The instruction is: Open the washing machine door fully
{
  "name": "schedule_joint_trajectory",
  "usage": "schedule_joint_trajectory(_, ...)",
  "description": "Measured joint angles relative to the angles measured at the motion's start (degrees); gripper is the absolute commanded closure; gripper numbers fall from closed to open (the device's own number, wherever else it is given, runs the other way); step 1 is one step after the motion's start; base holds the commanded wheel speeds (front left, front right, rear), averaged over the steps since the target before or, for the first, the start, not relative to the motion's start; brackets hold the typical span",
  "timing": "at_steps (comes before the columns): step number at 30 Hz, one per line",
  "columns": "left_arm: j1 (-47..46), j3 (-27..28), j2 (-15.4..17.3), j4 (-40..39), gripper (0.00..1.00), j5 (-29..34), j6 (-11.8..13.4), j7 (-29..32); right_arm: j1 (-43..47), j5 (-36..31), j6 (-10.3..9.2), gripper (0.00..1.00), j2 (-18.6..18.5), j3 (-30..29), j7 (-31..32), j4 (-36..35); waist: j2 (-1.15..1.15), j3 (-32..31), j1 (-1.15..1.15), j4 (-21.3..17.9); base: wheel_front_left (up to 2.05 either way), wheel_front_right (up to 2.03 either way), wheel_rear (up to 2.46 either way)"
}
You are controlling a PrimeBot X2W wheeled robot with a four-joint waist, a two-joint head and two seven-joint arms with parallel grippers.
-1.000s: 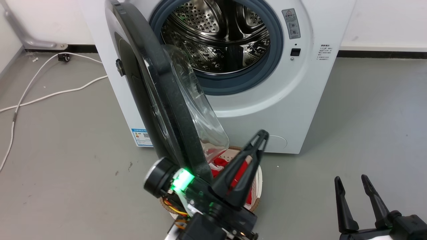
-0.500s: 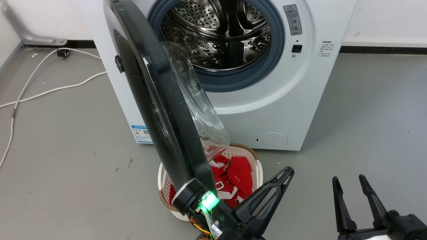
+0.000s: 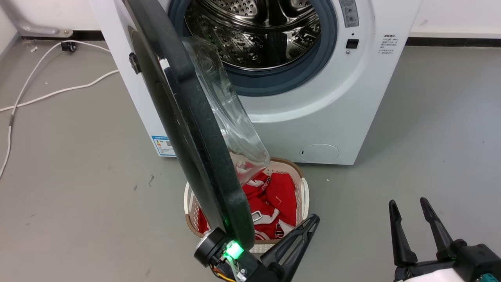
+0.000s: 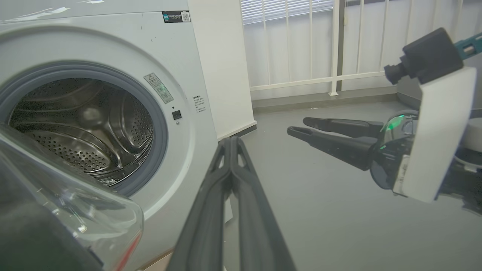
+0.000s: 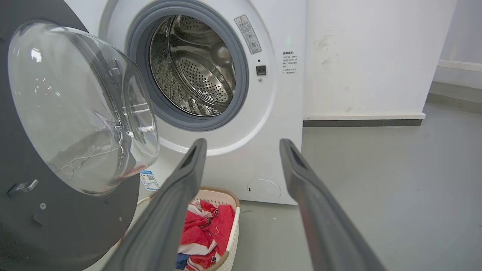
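No wording legible, warning triangle (image 5: 241,20) printed on the grey sticker (image 5: 248,34) right of the drum opening (image 5: 196,75) of the washing machine (image 3: 313,117), QR code (image 4: 185,16) shown on its black top label (image 4: 176,16), blue label (image 3: 161,144) and side print (image 3: 389,44) unreadable.

Bright, even, diffuse light throughout; shadows on the floor (image 3: 78,176) are faint and soft-edged. Specular highlights streak the steel drum (image 3: 254,35) and the glass bowl (image 5: 75,105) of the washing machine door (image 3: 188,117); a green lamp (image 3: 233,249) at the left wrist tints the door's black rim. Wrist views bow straight lines toward their edges, and the near fingers (image 5: 162,226) of the right hand (image 5: 243,145) appear soft, probably out of focus.
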Motion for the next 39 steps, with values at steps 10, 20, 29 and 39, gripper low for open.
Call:
schedule_joint_trajectory(10,0.5,4.1,0.0,4.1,1.0,-2.0,1.5,0.0,-0.4,-0.2,0.0,0.0,0.0,-0.1,0.0,0.6,0.0,1.0,0.0,0.0,0.0,0.0,0.0)
schedule_joint_trajectory(20,0.7,7.5,0.0,4.4,1.0,-2.4,2.0,0.0,-0.4,-0.4,0.0,0.0,0.0,-0.2,0.0,1.2,0.0,1.0,0.0,2.3,0.0,0.0,0.0)
schedule_joint_trajectory(29,3.9,11.7,0.3,3.4,1.0,-3.0,3.0,-0.3,-0.3,-0.3,0.0,0.0,0.0,0.3,0.0,1.8,0.0,0.5,0.0,6.4,0.0,0.0,0.0)
schedule_joint_trajectory(39,8.1,19.5,1.3,3.7,1.0,-4.5,5.6,-0.7,-0.2,-0.4,0.0,0.0,0.0,0.4,0.0,2.1,0.0,0.7,-0.01,9.6,0.0,0.0,0.0)
